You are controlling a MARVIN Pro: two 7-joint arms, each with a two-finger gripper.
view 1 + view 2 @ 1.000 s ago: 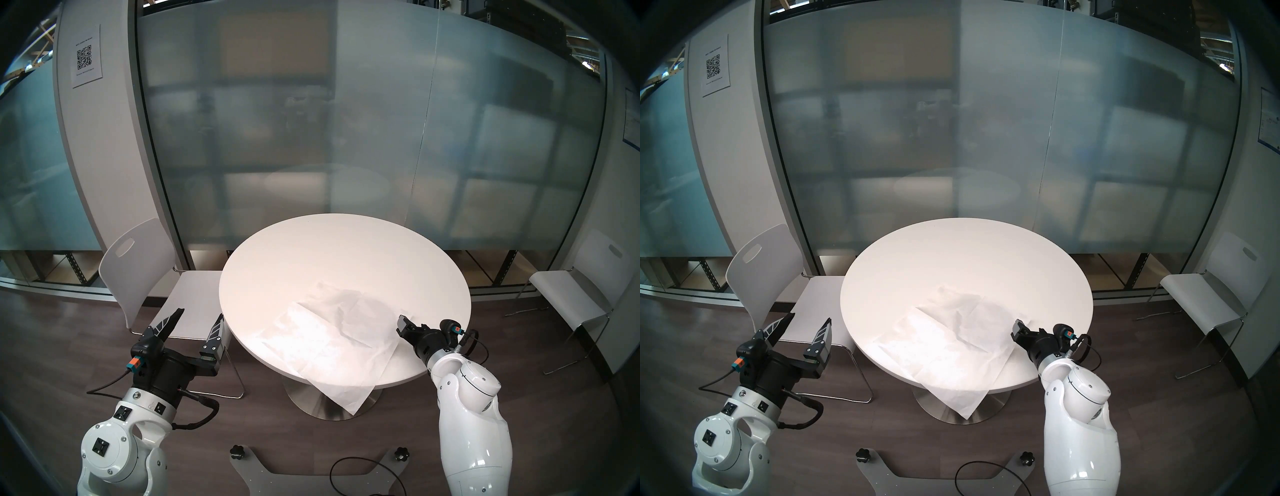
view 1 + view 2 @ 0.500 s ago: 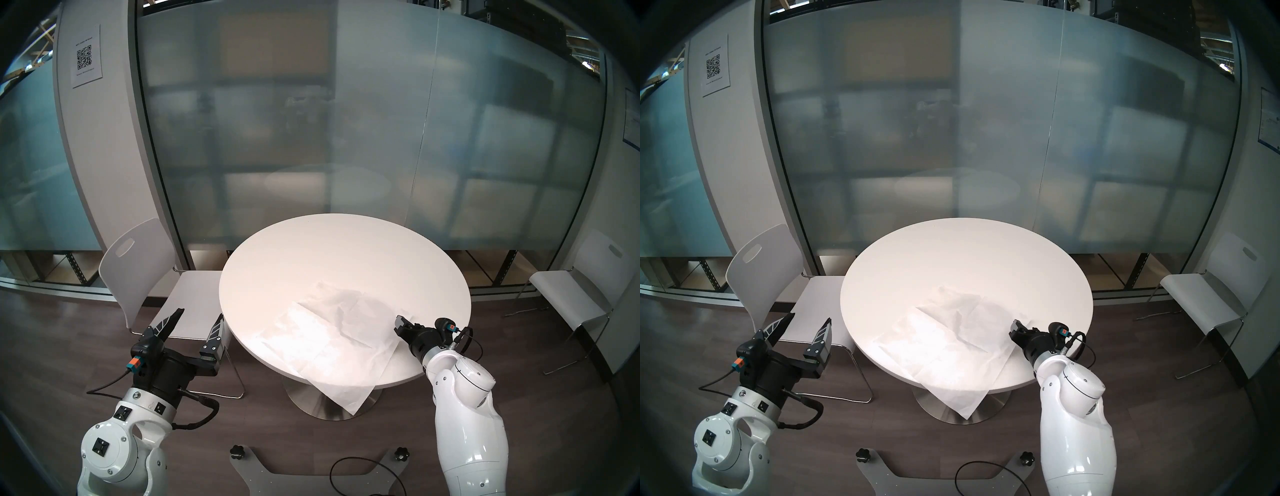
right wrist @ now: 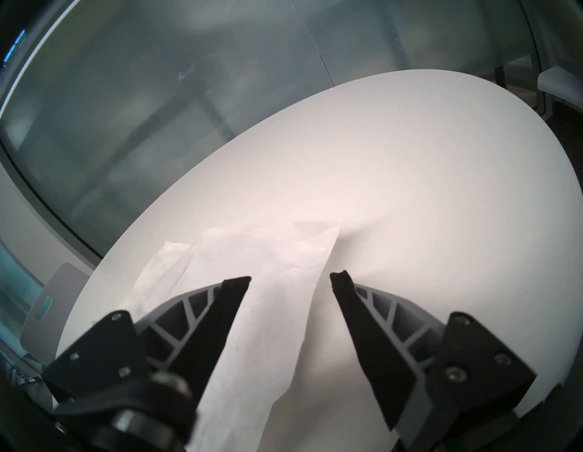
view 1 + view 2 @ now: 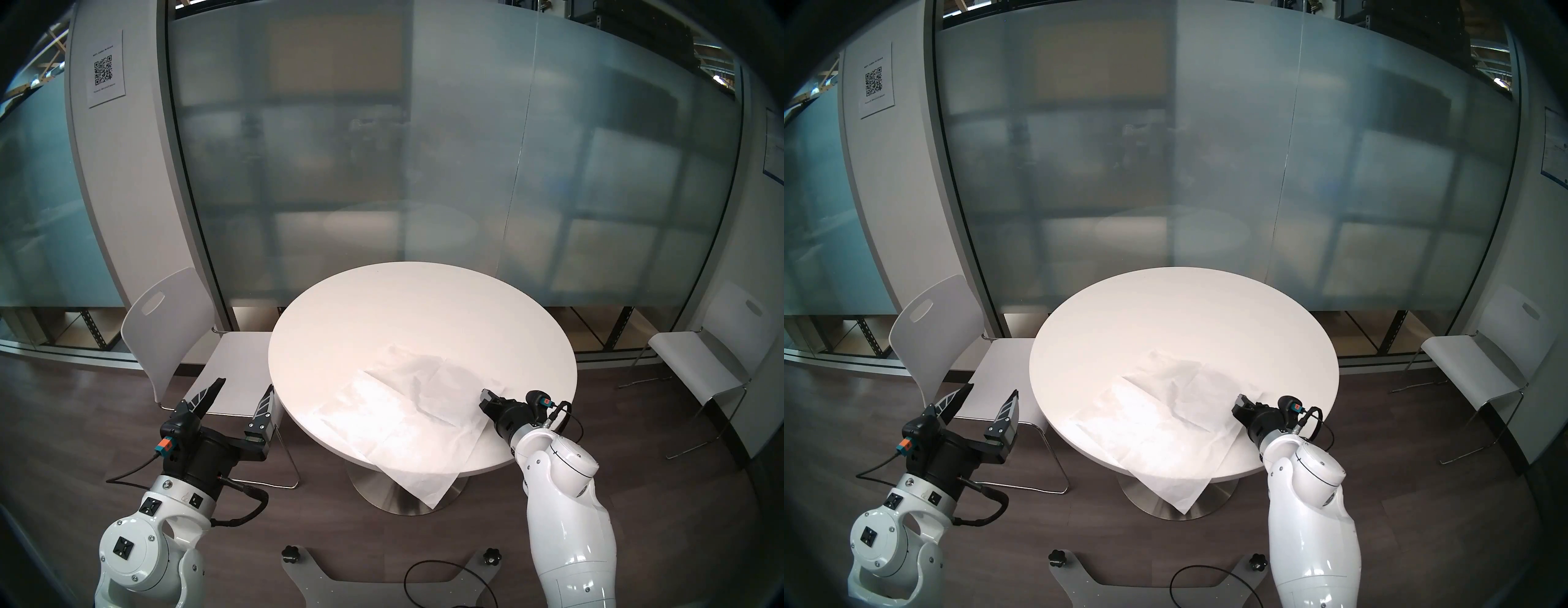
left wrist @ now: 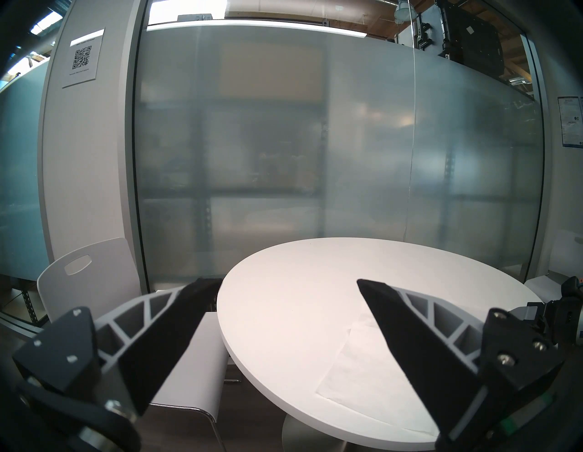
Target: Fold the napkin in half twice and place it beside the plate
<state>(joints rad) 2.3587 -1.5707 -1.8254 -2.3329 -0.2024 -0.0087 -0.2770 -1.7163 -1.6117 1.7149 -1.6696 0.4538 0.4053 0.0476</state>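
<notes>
The napkin (image 4: 394,416) is a large creased white sheet on the near half of the round table, partly doubled over, with one corner hanging off the near edge. It also shows as the napkin (image 4: 1153,420), (image 5: 356,372), (image 3: 268,268). My right gripper (image 4: 483,397), (image 4: 1237,403), (image 3: 290,279) is low over the table at the napkin's right edge, open, and that raised edge runs between its fingers. My left gripper (image 4: 244,384), (image 4: 992,387), (image 5: 284,281) hangs wide open and empty off the table's left side. The plate is hidden or out of view.
The round white table (image 4: 403,305) stands on a metal pedestal before a frosted glass wall. A white chair (image 4: 169,322) sits at its left, just beyond my left gripper, and another chair (image 4: 695,361) at the right. A grey base plate (image 4: 382,581) with a cable lies on the floor.
My right gripper has slid left onto the napkin's right edge and its fingers have drawn closer together. The left arm and the napkin have not moved.
</notes>
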